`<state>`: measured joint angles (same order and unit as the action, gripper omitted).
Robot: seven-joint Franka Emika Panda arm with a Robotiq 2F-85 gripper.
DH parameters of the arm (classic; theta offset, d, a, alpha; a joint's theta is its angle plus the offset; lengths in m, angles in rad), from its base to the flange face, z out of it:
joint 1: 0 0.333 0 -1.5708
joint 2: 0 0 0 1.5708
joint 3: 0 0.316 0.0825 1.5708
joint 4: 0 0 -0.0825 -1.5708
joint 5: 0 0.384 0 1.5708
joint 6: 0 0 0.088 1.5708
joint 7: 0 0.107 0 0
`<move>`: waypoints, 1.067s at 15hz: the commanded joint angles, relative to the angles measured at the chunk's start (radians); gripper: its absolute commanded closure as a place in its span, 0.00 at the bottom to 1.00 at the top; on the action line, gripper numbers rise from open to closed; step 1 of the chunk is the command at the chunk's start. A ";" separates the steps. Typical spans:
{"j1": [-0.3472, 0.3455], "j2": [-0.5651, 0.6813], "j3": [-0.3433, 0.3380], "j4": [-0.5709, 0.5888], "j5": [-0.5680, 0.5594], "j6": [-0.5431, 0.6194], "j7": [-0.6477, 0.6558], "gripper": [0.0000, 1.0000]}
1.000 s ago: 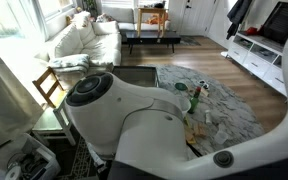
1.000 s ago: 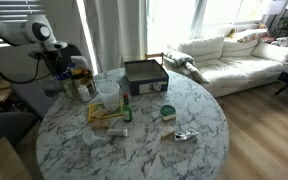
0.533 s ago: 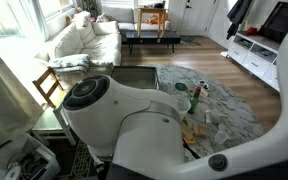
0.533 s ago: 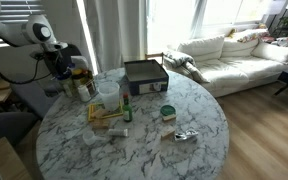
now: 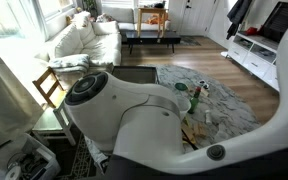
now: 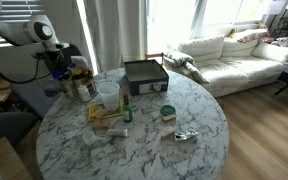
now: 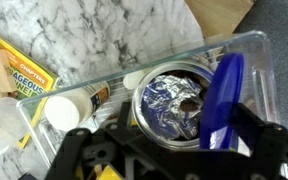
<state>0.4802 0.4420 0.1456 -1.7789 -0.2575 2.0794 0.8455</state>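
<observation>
Hardly a flicker since half a second back: only the arm's (image 5: 134, 110) near link has crept slightly in an exterior view, and the table things sit as they were. The arm reaches over the marble table's (image 6: 134, 150) edge, wrist turned down. The gripper (image 7: 169, 150) hangs straight above the clear bin (image 7: 239, 48), jaws spread wide, gripping nothing.

Inside the bin:
- one foil-stuffed tin (image 7: 174, 100), directly beneath the gripper
- one blue lid (image 7: 222, 95), just beside the tin
- one white cap (image 7: 61, 112)

Outside the bin lies one yellow book (image 7: 19, 75). Farther off are one dark box (image 6: 144, 74) and one green bottle (image 6: 127, 111).
</observation>
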 commanded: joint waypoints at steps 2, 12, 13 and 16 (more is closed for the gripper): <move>-0.001 -0.015 -0.012 -0.004 -0.024 -0.030 0.022 0.00; -0.030 -0.032 -0.003 -0.017 0.005 -0.037 0.002 0.00; -0.031 -0.032 -0.002 -0.017 0.007 -0.030 0.004 0.00; -0.037 -0.039 0.006 -0.013 0.031 -0.006 0.006 0.00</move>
<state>0.4552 0.4186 0.1371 -1.7811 -0.2533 2.0603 0.8468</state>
